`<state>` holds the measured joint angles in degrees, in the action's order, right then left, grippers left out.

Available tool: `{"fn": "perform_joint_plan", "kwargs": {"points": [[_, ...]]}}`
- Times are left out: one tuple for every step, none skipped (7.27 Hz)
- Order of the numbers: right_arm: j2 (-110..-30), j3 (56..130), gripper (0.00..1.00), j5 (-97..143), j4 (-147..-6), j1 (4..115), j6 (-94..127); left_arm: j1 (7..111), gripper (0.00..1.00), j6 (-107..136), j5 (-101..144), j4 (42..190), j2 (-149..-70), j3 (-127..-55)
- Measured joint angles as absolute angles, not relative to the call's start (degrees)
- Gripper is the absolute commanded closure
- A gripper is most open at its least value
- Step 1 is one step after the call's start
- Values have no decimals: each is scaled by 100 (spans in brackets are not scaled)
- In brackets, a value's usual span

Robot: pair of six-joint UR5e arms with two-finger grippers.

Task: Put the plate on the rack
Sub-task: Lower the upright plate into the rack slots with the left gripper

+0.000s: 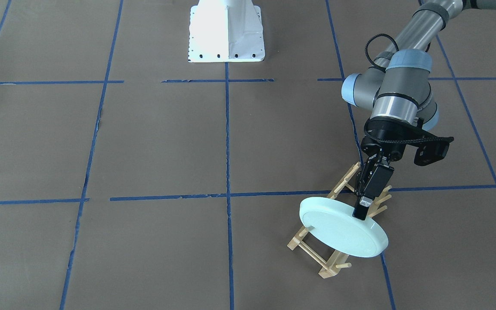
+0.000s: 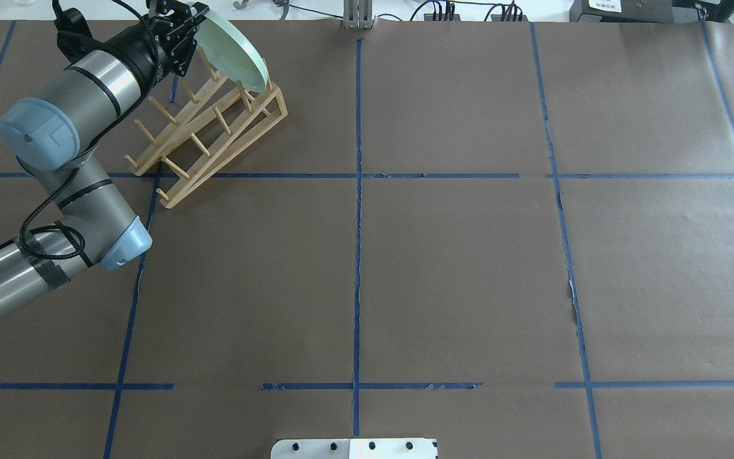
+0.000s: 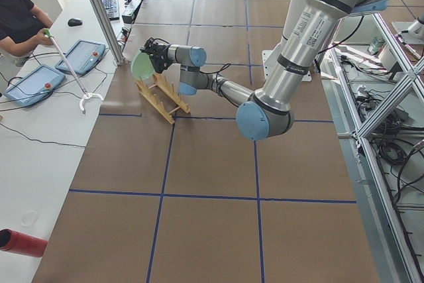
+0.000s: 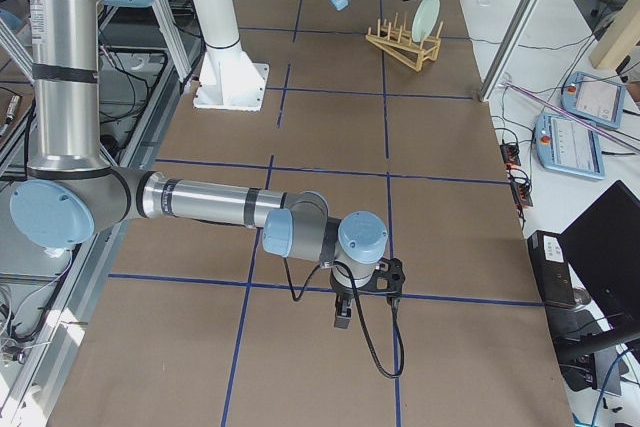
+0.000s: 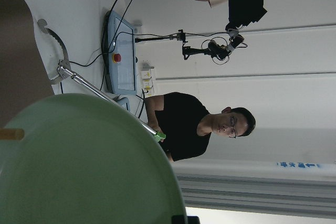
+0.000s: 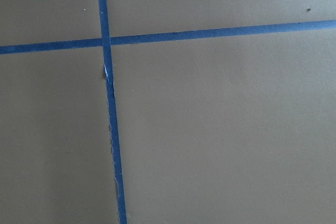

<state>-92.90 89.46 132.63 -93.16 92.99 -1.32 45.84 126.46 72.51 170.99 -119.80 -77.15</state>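
The pale mint-green plate [image 1: 342,230] stands tilted over the end of the light-wood rack [image 1: 312,254] that is farthest from the robot, with its lower edge down among the pegs. My left gripper [image 1: 360,213] is shut on the plate's upper rim. The overhead view shows the plate [image 2: 233,54] leaning over the rack [image 2: 214,146], with the left gripper [image 2: 192,19] on its rim. The left wrist view is filled in its lower left part by the plate [image 5: 79,166]. My right gripper [image 4: 341,315] hangs low over the table far from the rack, and I cannot tell whether it is open or shut.
The white robot base [image 1: 226,32] stands at the table's middle edge. An operator [image 3: 20,21] sits beyond the table's far edge with tablets [image 3: 79,56] and a grabber stick [image 3: 69,71]. The right wrist view shows brown paper with blue tape lines [image 6: 107,77].
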Motion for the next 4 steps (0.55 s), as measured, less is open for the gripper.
{"fn": "perform_joint_plan", "kwargs": {"points": [[-9292, 8947, 0, 13263, -9316, 9299, -130, 4573, 100, 12642, 7229, 17113, -11977, -7683], [-9293, 8946, 0, 13263, -9316, 9299, -127, 4562, 99, 12640, 7220, 17118, -11978, -7651], [-9292, 8945, 0, 13263, -9316, 9299, -124, 4551, 1, 12639, 7219, 17123, -11978, -7637], [-9293, 8945, 0, 13263, -9316, 9299, -124, 4548, 0, 12637, 7222, 17127, -11979, -7633]]}}
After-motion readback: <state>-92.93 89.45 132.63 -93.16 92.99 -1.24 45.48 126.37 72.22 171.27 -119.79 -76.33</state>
